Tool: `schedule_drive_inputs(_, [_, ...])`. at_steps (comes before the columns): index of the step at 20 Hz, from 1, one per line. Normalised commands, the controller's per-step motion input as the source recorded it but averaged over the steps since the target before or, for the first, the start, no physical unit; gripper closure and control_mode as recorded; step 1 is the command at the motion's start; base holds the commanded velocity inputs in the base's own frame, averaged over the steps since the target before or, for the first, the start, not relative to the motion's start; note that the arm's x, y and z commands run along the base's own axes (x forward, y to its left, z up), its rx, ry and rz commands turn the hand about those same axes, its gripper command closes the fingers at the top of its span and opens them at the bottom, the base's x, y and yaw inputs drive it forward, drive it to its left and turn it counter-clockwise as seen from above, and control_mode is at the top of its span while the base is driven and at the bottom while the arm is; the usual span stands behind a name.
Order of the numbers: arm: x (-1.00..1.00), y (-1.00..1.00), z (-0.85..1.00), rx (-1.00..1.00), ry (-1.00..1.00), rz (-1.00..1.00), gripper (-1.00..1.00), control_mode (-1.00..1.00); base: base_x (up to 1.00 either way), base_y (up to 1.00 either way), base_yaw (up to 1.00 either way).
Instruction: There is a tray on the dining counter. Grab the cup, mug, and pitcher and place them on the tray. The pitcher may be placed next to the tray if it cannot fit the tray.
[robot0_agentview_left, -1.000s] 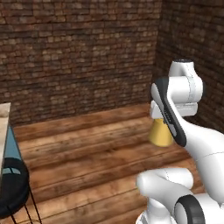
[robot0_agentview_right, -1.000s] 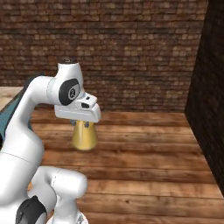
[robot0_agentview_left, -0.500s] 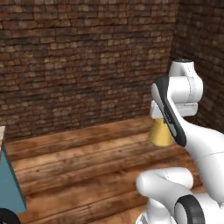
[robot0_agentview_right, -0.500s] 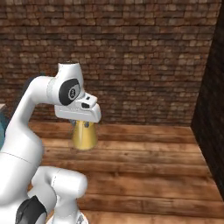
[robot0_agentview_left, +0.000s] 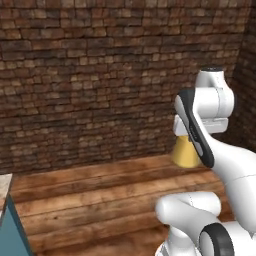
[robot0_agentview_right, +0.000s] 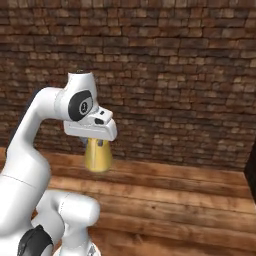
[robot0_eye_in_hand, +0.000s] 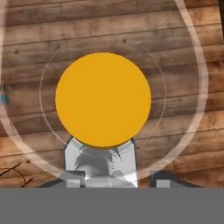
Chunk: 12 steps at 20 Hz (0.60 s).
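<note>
The gripper (robot0_agentview_right: 100, 143) is clamped on the neck of the pitcher (robot0_agentview_right: 98, 157), which hangs upright directly beneath it over the wooden floor (robot0_agentview_right: 190, 200), long axis vertical, facing a brick wall (robot0_agentview_right: 165, 75).

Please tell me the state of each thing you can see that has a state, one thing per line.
pitcher: held up above the wooden floor, upright, orange-yellow liquid inside.
end effector: shut on the pitcher, gripping it from above.
wooden floor: bare beneath the pitcher.
</note>
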Motion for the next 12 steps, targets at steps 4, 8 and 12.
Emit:
schedule_drive_inputs(4, [0.0,0.0,0.0,0.0,0.0,0.0,1.0,1.0,1.0,-0.01,0.34])
schedule_drive_inputs(8, [0.0,0.0,0.0,0.0,0.0,0.0,1.0,1.0,1.0,-0.08,0.33])
schedule_drive_inputs(12, [0.0,0.0,0.0,0.0,0.0,0.0,1.0,1.0,1.0,-0.14,0.34])
